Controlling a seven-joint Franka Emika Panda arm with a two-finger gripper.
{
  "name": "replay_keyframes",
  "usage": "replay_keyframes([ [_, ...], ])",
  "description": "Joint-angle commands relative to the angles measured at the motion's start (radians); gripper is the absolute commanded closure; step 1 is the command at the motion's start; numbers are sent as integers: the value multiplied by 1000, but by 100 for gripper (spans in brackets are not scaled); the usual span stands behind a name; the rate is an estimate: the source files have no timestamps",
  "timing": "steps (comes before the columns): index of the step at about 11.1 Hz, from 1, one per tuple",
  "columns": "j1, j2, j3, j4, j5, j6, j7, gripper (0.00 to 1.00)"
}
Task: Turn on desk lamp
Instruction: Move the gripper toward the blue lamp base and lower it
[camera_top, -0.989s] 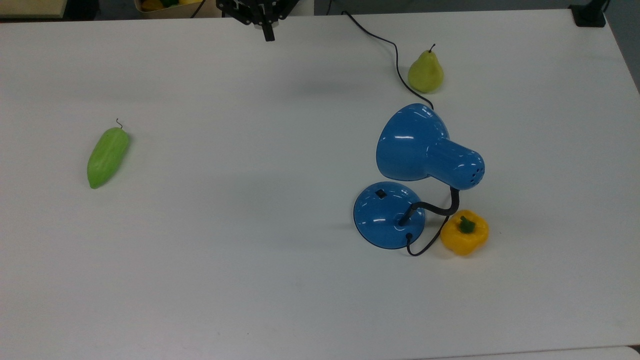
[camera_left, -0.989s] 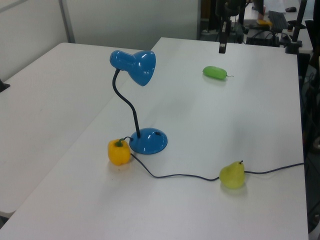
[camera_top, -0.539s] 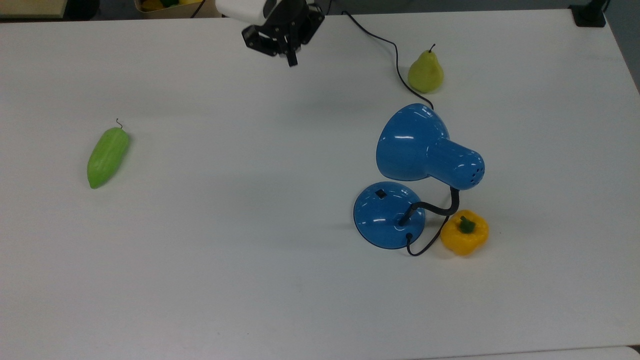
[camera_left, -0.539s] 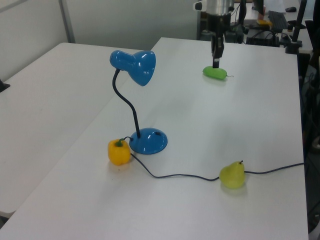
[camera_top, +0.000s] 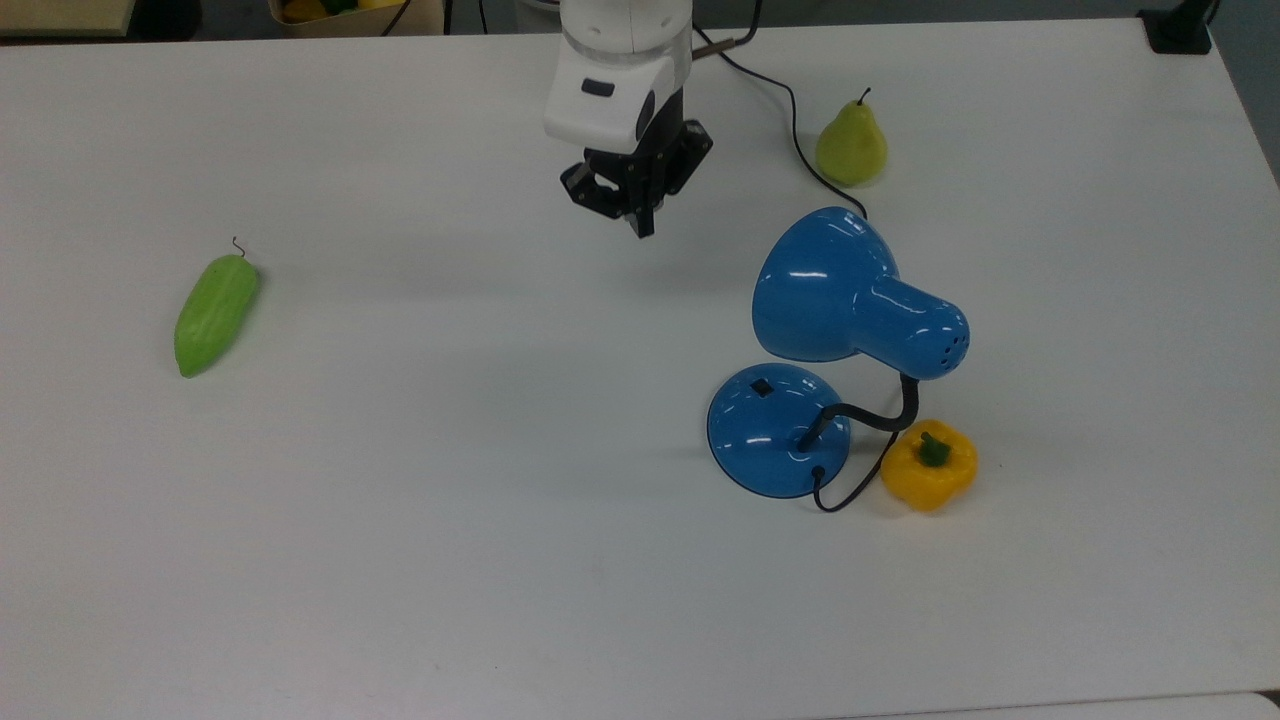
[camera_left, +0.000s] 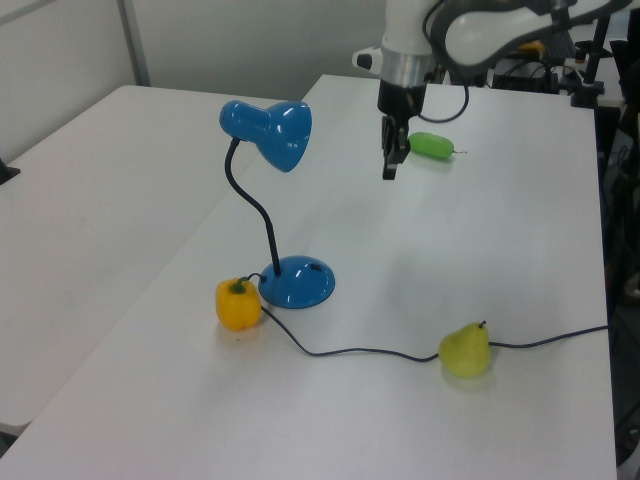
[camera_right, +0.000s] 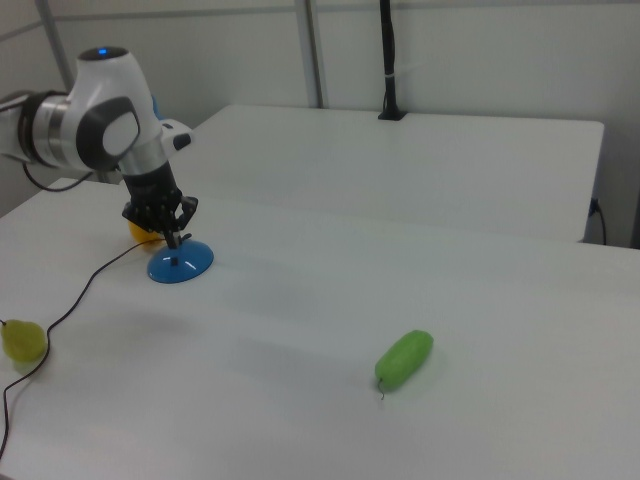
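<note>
The desk lamp stands on the white table with its glossy blue shade (camera_top: 830, 290) bent over on a black neck above the round blue base (camera_top: 775, 432). A small black switch (camera_top: 762, 387) sits on the base's far side. In the left view the shade (camera_left: 270, 130) rises well above the base (camera_left: 298, 282). My gripper (camera_top: 643, 226) hangs above the table to the top view's upper left of the shade, apart from the lamp, its fingers shut with nothing between them. In the right view the gripper (camera_right: 176, 240) appears just above the base (camera_right: 180, 264).
The lamp's black cord (camera_top: 795, 130) runs past a green pear (camera_top: 851, 145) to the far table edge. A yellow bell pepper (camera_top: 928, 465) sits beside the base. A green cucumber-like vegetable (camera_top: 215, 313) lies far to the top view's left. A second table (camera_right: 400, 150) adjoins.
The arm has come in from the far table edge, moving toward the lamp and lowering. The lamp and the fruits have stayed put.
</note>
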Motion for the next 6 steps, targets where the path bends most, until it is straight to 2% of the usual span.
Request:
replay_keyframes([
  [1, 20, -34, -3, -204, 4, 323, -14, 100],
  [3, 26, -25, -1, -277, 36, 518, -6, 100],
  [5, 32, 32, 9, -262, 126, 583, -9, 100],
  [6, 31, 67, 34, -246, 166, 637, -11, 100],
])
